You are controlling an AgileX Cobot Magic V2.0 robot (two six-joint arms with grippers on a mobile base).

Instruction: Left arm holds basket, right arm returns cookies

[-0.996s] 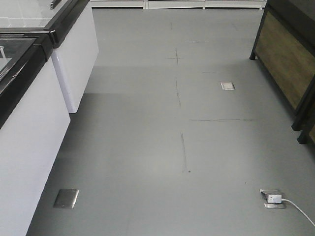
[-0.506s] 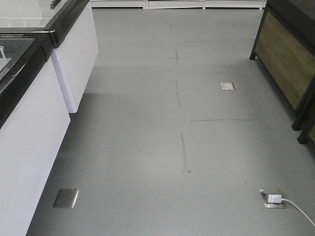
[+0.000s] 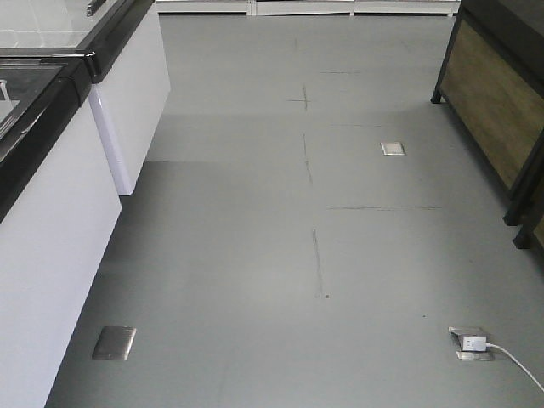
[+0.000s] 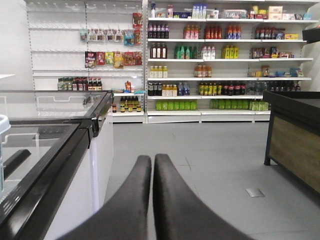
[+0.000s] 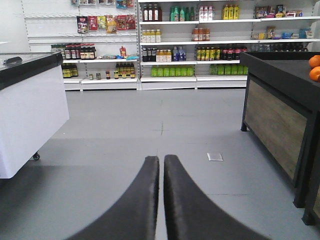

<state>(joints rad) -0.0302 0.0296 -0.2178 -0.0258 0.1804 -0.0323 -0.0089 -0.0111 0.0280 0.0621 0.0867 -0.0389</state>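
The cookies are out of view in all three views. My left gripper (image 4: 152,159) is shut, its two black fingers side by side with nothing between them, pointing down a shop aisle beside a glass-topped freezer (image 4: 55,150). My right gripper (image 5: 161,160) is also shut and empty, held above the grey floor and facing the same way. A sliver of the pale blue (image 4: 3,131) basket shows at the left edge over the freezer.
White freezer chests (image 3: 59,221) line the left. A black stand with wooden sides (image 3: 493,102) is on the right, with oranges (image 5: 314,67) on top. Stocked shelves (image 4: 220,65) close the far end. Floor sockets (image 3: 113,342), one with a white plug and cable (image 3: 473,342).
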